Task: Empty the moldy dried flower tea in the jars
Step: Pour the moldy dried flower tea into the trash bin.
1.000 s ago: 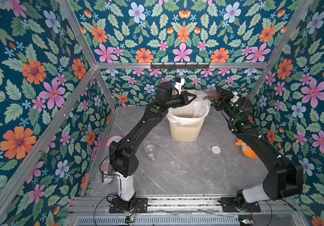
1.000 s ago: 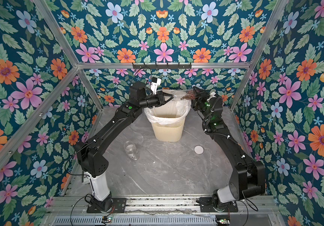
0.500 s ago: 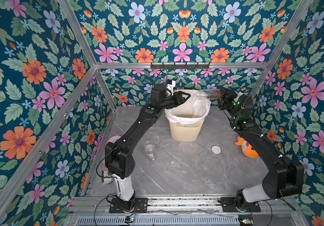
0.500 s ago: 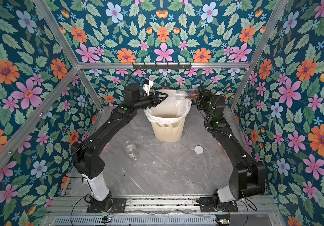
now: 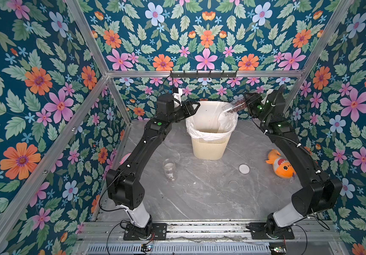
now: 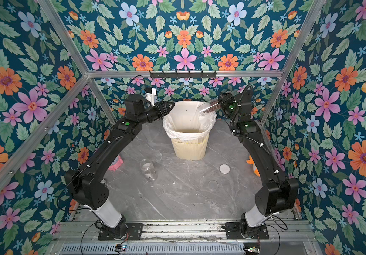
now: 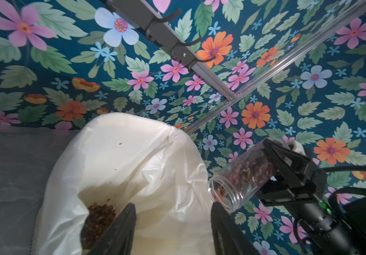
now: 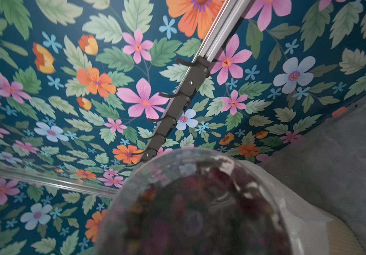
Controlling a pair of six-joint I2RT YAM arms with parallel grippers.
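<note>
Now: tea [image 7: 251,169] still packed in the jar [image 7: 233,185], tilted mouth-down over the bin [image 5: 208,148] | right gripper [image 7: 273,157] clamps its base | left gripper [image 7: 173,206], a second ago shut near the jar's mouth, has drawn back, parted and empty | we judge the pour can begin.

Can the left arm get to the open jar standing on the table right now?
Probably yes. The left gripper is open and empty, up by the bin, and the jar stands close beside that arm with bare table around it; nothing blocks the way down.
</note>
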